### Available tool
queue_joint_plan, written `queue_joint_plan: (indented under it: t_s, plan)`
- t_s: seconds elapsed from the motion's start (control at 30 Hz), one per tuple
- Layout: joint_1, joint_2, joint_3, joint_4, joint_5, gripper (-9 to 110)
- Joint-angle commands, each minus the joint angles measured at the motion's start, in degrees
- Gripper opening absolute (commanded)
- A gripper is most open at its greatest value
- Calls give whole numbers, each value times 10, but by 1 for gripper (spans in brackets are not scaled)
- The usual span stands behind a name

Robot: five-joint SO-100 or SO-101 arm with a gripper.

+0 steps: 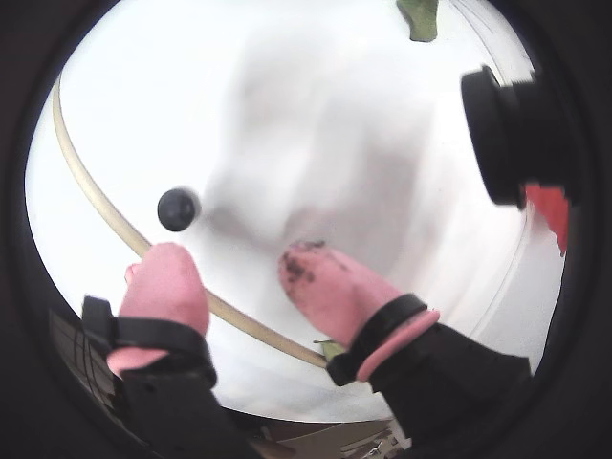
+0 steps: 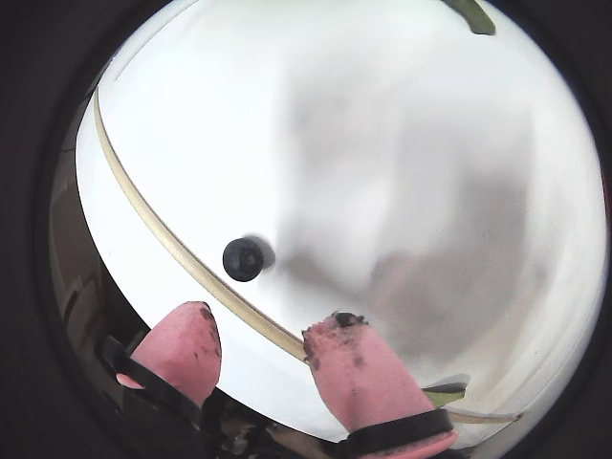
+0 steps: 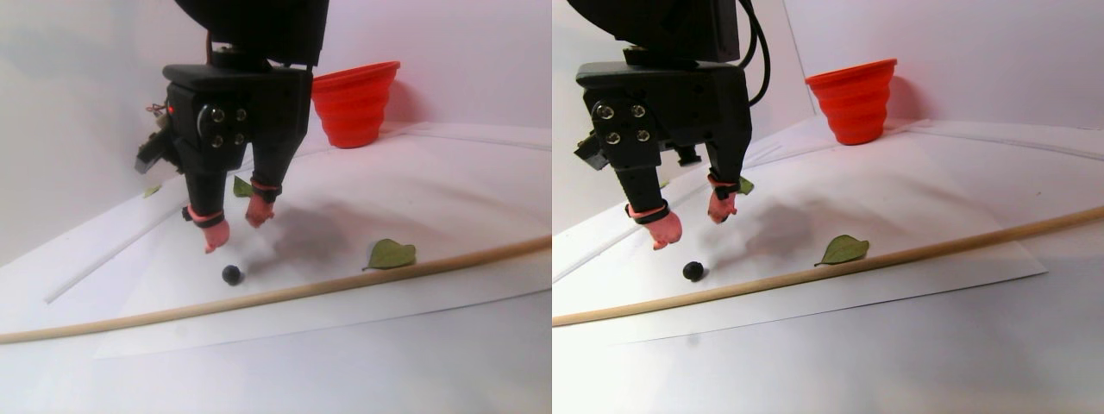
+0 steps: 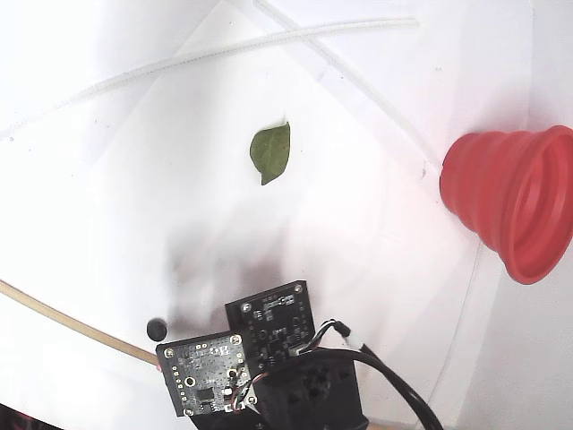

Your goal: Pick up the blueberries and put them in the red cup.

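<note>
Red cup (image 1: 553, 212) mostly in view

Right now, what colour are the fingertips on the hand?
Pink, smudged with dark stains; the fingertips of the hand show best in a wrist view.

Gripper (image 3: 233, 226) open, hovering above blueberry (image 3: 231, 274); red cup (image 3: 354, 102) behind.

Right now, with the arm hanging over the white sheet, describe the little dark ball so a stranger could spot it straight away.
Start at the long pale wooden stick lying across the white paper sheet. In the stereo pair view, just on the far side of it, below the pink-tipped open gripper, sits the small round matte black-blue blueberry. It is the only dark ball, unlike the flat green leaf or the far red ribbed cup.
</note>
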Motion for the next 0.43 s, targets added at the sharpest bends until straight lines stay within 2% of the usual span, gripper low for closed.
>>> queue_joint_plan:
  t_s: [0.0, 0.4]
  plan:
    - [0, -12, 1, -28, -6, 18]
    - [-15, -112, 4, -114, -14, 18]
